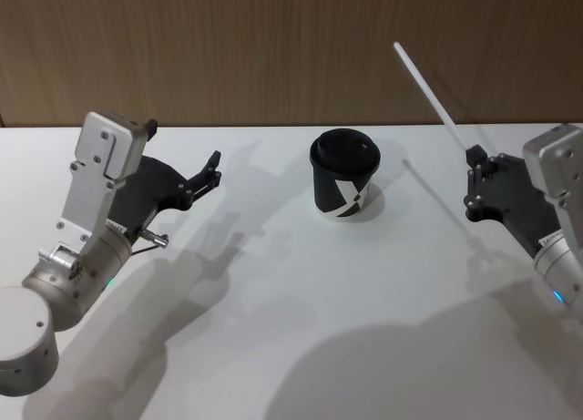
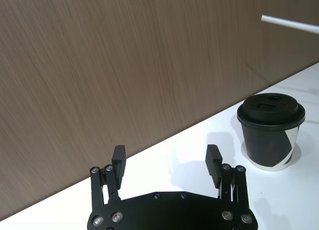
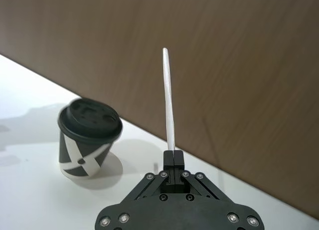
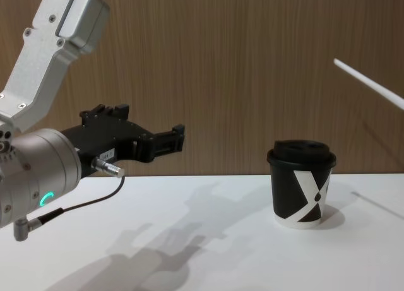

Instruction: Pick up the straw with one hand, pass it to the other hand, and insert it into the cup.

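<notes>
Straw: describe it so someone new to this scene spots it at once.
At the white table before the wood-panel wall, look right of the black cup, opposite the open left gripper. There the right gripper is shut on the lower end of the straw. It is the lone thin white rod, slanting up against the wall.

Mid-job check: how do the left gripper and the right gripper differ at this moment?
The left gripper has its jaws open with nothing between them, while the right gripper has its jaws shut on the lower end of the straw. The left gripper is to the left of the cup, the right gripper to its right. Neither one touches the cup.
</notes>
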{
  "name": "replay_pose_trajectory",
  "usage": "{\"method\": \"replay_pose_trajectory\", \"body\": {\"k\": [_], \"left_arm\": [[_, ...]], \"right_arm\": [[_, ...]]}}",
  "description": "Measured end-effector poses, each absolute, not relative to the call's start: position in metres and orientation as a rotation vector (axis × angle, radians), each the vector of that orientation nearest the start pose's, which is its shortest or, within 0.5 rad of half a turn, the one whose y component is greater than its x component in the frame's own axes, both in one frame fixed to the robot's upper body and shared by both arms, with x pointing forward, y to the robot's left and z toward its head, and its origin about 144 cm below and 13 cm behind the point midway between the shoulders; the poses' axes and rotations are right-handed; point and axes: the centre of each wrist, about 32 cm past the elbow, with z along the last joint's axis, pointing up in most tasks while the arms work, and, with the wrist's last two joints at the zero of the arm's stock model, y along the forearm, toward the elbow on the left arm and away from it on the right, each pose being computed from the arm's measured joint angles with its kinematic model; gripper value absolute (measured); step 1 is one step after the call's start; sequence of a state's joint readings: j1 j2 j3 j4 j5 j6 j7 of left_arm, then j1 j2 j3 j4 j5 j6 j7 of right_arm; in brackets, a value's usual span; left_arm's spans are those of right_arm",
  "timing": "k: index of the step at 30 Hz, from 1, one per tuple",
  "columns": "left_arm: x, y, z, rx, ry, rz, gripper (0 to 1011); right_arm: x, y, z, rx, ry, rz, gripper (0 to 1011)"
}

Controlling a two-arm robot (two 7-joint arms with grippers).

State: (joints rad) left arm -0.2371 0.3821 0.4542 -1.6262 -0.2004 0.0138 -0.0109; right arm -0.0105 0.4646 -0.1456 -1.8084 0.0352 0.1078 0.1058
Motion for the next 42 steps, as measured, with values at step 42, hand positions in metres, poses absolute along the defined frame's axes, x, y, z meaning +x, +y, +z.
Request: {"method": "replay_pose_trajectory", "body": {"k": [42], "left_arm": [[0.496, 0.203, 1.209, 0.027, -0.224, 1.082, 1003]], "right_arm": [[0.456, -0.302, 1.254, -0.087, -0.589, -0.867, 0]]}}
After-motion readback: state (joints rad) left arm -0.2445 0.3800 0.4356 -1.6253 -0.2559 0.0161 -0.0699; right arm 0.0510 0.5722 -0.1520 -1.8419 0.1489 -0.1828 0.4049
